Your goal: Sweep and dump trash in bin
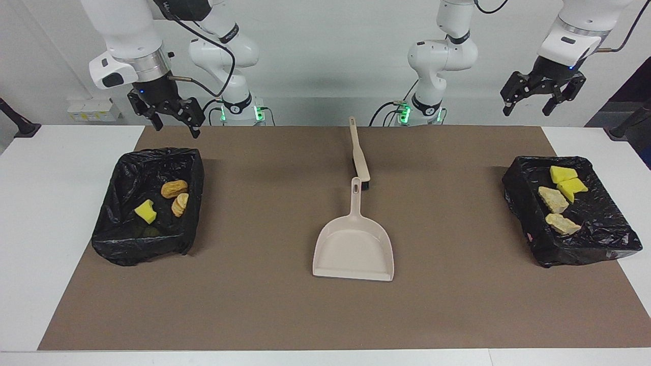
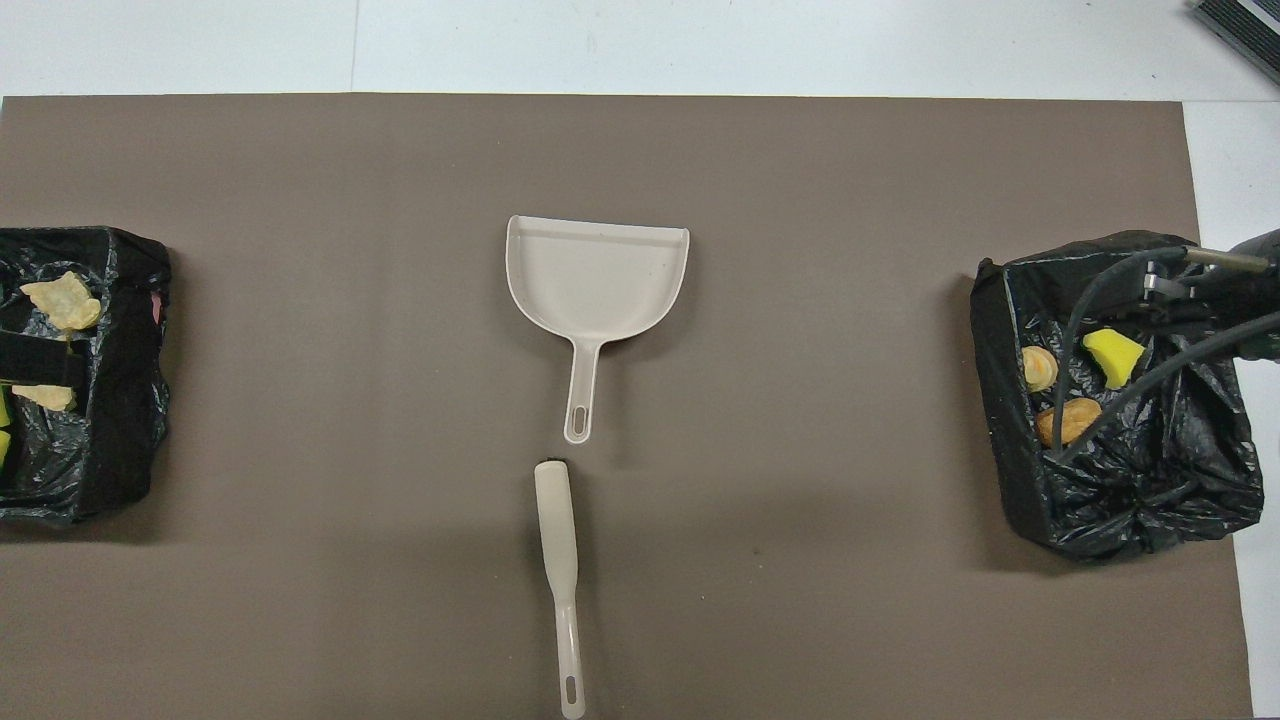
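Observation:
All the trash lies in two black bag-lined bins. The bin (image 1: 127,251) at the right arm's end holds a yellow sponge chunk (image 1: 145,211) and two bread pieces (image 1: 174,188). The bin (image 1: 574,251) at the left arm's end holds several pieces, among them yellow chunks (image 1: 563,174) and tan bits (image 1: 553,199). My right gripper (image 1: 177,127) hangs open high above its bin. High in the air near the other bin, my left gripper (image 1: 528,105) is open and holds nothing.
A beige dustpan (image 1: 354,246) lies mid-table, with its handle pointing toward the robots. A beige brush (image 1: 359,155) lies just nearer to the robots, in line with that handle. A brown mat (image 1: 254,284) covers the table between the bins.

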